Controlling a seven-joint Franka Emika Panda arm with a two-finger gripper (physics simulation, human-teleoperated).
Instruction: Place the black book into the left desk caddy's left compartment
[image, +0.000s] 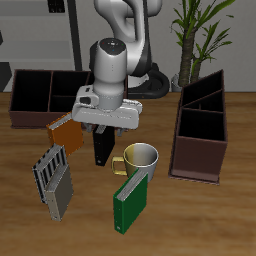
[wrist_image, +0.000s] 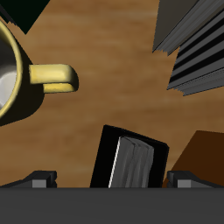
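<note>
The black book (image: 103, 150) stands upright on the table between the orange book and the mug. It also shows in the wrist view (wrist_image: 131, 162), seen from above. My gripper (image: 106, 127) hangs just above it, open, with one finger on each side of the book and a gap to each (wrist_image: 114, 180). The left desk caddy (image: 200, 130) is the dark brown narrow box seen end-on, standing off to the side beyond the mug, its sections open at the top and nothing showing in them.
A yellow mug (image: 142, 157) stands close beside the black book; its handle shows in the wrist view (wrist_image: 52, 77). An orange book (image: 65, 130), a grey striped book (image: 52, 172) and a green book (image: 130, 200) stand around. A wide brown caddy (image: 45, 95) sits farther back.
</note>
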